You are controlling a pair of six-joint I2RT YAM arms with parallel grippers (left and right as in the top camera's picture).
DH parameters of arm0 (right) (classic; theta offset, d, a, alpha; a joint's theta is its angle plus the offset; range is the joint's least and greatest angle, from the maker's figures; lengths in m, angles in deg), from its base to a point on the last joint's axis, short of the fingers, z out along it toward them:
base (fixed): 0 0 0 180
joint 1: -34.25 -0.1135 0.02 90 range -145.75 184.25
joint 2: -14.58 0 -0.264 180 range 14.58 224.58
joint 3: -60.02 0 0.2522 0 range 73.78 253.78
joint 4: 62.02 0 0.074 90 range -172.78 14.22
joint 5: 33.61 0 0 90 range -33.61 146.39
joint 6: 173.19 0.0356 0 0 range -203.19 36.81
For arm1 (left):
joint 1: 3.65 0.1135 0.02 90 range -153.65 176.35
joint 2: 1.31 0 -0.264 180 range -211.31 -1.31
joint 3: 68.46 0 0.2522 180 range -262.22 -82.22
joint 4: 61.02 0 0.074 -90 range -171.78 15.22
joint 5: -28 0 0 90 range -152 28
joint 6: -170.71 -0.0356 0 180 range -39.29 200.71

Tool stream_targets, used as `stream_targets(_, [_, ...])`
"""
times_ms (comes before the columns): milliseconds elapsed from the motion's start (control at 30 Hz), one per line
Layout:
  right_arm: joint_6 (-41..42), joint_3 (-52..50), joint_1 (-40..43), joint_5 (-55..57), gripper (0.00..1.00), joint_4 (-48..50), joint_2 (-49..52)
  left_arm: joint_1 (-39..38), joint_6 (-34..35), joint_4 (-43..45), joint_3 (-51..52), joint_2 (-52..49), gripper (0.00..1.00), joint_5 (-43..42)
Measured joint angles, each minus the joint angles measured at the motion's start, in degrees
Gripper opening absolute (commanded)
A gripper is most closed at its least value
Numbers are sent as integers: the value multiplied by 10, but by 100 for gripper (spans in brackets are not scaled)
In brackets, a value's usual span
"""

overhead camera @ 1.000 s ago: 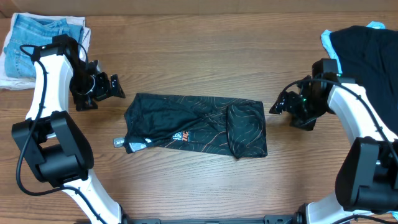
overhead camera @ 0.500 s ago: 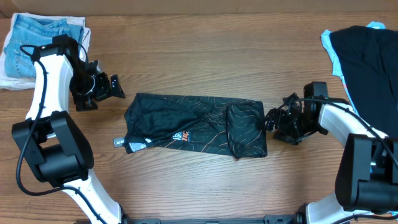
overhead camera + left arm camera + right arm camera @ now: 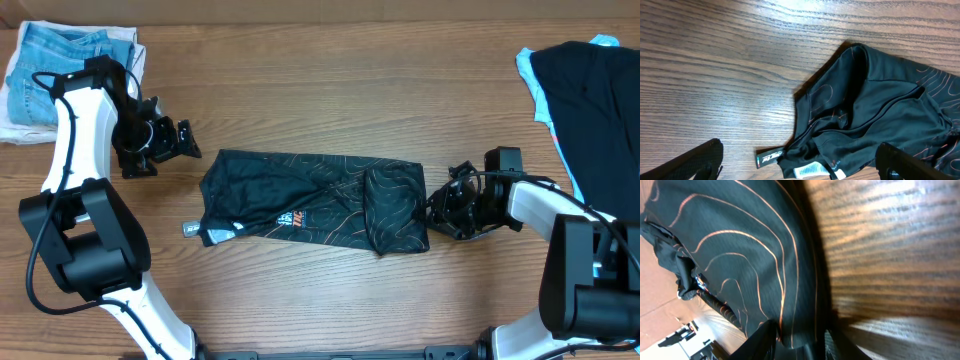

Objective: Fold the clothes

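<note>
The clothes, a black shirt (image 3: 310, 200) with thin orange contour lines, lie folded into a long band across the middle of the wooden table. My right gripper (image 3: 432, 208) sits low at the band's right end. In the right wrist view its fingers (image 3: 760, 341) are closing around the edge of the shirt (image 3: 740, 245), with the fabric bunched between them. My left gripper (image 3: 185, 140) hovers wide open up and to the left of the shirt's left end, holding nothing. The left wrist view shows the shirt's collar end (image 3: 880, 115) and a small tag (image 3: 769, 157) between the spread fingertips (image 3: 695, 162).
Folded light-blue jeans (image 3: 60, 55) rest on a white cloth at the back left corner. A heap of black clothing (image 3: 590, 100) over something light blue fills the back right. Bare wood (image 3: 320, 90) surrounds the shirt.
My right gripper has slid left and down from beside the shirt onto its right edge, and its jaws are closing on the fabric. The left arm and the shirt have stayed put.
</note>
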Motion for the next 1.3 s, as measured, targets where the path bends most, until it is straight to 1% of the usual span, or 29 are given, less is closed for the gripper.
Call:
stream_targets(33, [2, 0, 0, -1, 34, 5, 0, 0, 0, 0, 0, 0, 100, 0])
stream_targets(133, [11, -1, 0, -4, 22, 17, 0, 0, 0, 0, 0, 0, 100, 0])
stream_targets(167, [13, -1, -1, -5, 15, 21, 0, 0, 0, 0, 0, 0, 100, 0])
stream_targets(200, [14, -2, -1, -5, 5, 25, 0, 0, 0, 0, 0, 0, 100, 0])
stream_targets(433, [34, -3, -4, -2, 4, 34, 0, 0, 0, 0, 0, 0, 100, 0])
stream_targets(700, [76, -2, -1, 47, 4, 20, -4, 0, 0, 0, 0, 0, 100, 0])
stream_targets(900, [96, 16, 12, 121, 4, -44, -49, 0, 0, 0, 0, 0, 100, 0])
stream_targets(1167, [110, 96, 17, 217, 4, -147, -123, 0, 0, 0, 0, 0, 100, 0])
stream_targets(1300, [114, 120, 4, 237, 4, -154, -148, 0, 0, 0, 0, 0, 100, 0])
